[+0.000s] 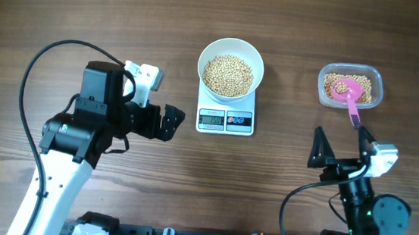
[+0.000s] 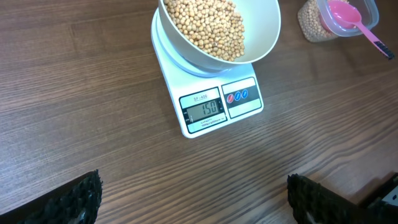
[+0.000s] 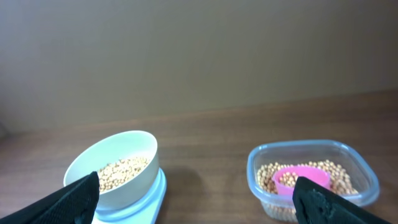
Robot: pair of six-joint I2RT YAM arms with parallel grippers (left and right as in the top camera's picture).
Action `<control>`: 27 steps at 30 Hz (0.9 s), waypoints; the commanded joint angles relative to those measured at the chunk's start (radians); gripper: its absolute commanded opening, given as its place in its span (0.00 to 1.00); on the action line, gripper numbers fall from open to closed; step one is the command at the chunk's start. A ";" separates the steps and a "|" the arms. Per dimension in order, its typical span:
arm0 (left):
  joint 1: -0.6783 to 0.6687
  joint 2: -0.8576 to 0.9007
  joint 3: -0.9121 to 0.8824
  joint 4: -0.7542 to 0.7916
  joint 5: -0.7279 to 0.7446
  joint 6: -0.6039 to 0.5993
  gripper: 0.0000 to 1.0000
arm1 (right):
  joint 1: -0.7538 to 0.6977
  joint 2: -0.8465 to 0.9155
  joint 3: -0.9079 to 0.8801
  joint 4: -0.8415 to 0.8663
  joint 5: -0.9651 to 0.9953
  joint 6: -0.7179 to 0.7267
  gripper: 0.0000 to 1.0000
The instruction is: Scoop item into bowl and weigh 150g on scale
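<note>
Beans (image 1: 228,75) heaped in the bowl (image 2: 264,28), sitting square on the scale (image 1: 225,129), display (image 2: 204,108) reading 150, bang on target by the look of it. No more scooping needed, judging from that. Left gripper (image 1: 175,123) just left of the scale, level with its front edge and pointing at it: jaws spread wide, holding nothing, touching nothing. Right gripper (image 1: 342,134) well right of the scale and nearer the robot: fingers wide apart too, nothing between them. Tub (image 1: 379,87) right of the scale, about level with the bowl, straight ahead of the right gripper, with spare beans and a pink scoop (image 1: 350,102) lying inside. Scoop head down among the tub's beans, handle running out over the rim and back toward the robot, slanting slightly away from the scale, its end close by the right gripper's outer finger; touching or not, cannot tell. So the right arm by far the nearer to the scoop, lined up along the handle's axis if a top-up or trim were wanted. Left arm the nearer to scale and bowl. Probably finished, with both grippers free.
</note>
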 commanded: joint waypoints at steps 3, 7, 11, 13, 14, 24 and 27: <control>0.005 0.005 0.002 0.000 0.012 0.001 1.00 | 0.010 -0.045 -0.108 0.118 0.010 0.012 1.00; 0.005 0.005 0.002 0.000 0.012 0.000 1.00 | 0.016 -0.073 -0.148 0.155 0.034 0.012 1.00; 0.005 0.005 0.002 0.000 0.012 0.001 1.00 | 0.016 -0.109 -0.183 0.177 0.065 0.011 1.00; 0.005 0.005 0.002 0.000 0.012 0.001 1.00 | 0.016 -0.119 -0.200 0.199 0.085 0.000 1.00; 0.005 0.005 0.002 0.000 0.012 0.001 1.00 | 0.016 -0.119 -0.208 0.217 0.091 -0.018 1.00; 0.005 0.005 0.002 0.000 0.012 0.001 1.00 | 0.016 -0.119 -0.207 0.216 0.090 -0.240 1.00; 0.005 0.005 0.002 0.000 0.012 0.001 1.00 | 0.016 -0.119 -0.207 0.187 0.090 -0.279 1.00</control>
